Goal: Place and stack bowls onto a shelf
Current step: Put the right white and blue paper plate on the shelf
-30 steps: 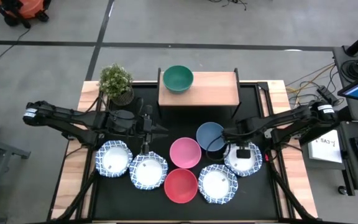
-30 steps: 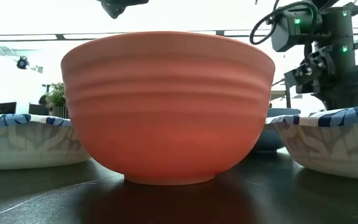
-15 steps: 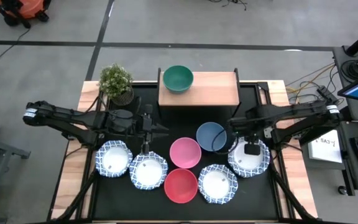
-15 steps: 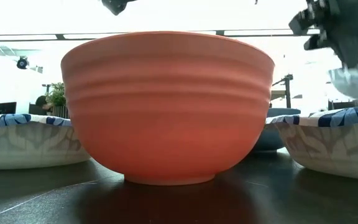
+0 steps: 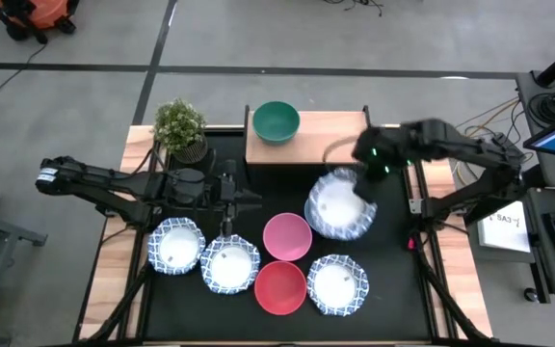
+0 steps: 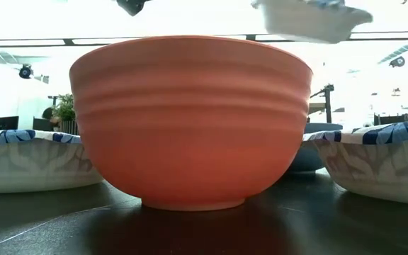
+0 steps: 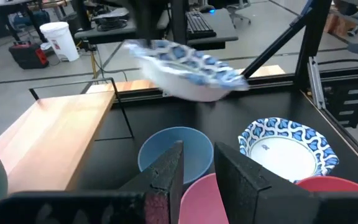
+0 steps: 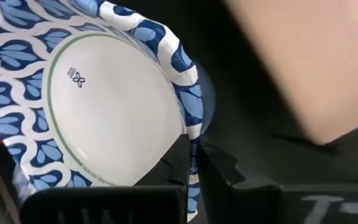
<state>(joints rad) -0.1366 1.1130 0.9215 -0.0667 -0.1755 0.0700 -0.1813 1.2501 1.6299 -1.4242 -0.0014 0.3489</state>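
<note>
My right gripper (image 5: 360,191) is shut on a white bowl with a blue-patterned rim (image 5: 338,209), held in the air over the blue bowl (image 7: 174,151). The low view shows that bowl (image 6: 310,17) high above the table. The green bowl (image 5: 276,121) sits on the left end of the wood-topped shelf (image 5: 330,138). The pink bowl (image 5: 287,236), the red bowl (image 5: 280,286) and three more patterned bowls (image 5: 176,244) (image 5: 229,263) (image 5: 337,283) rest on the black mat. My left gripper (image 7: 197,171) hovers open, left of the pink bowl. My right gripper pinches the patterned bowl by its rim (image 8: 191,144). One finger (image 8: 169,167) is inside the bowl and the other (image 8: 229,177) is outside. The bowl is lifted clear of the table, and in the low view it hangs slightly tilted.
A potted plant (image 5: 180,126) stands at the mat's far left corner, beside the shelf. The shelf top to the right of the green bowl is bare wood. The red bowl (image 6: 190,120) fills the low view, with patterned bowls (image 6: 27,159) (image 6: 374,159) on either side.
My right gripper has risen from the mat's right side and swung toward the far edge and left, toward the shelf. It has carried the patterned bowl from its place beside the blue bowl. That bowl is now lifted clear and sits over the blue bowl.
</note>
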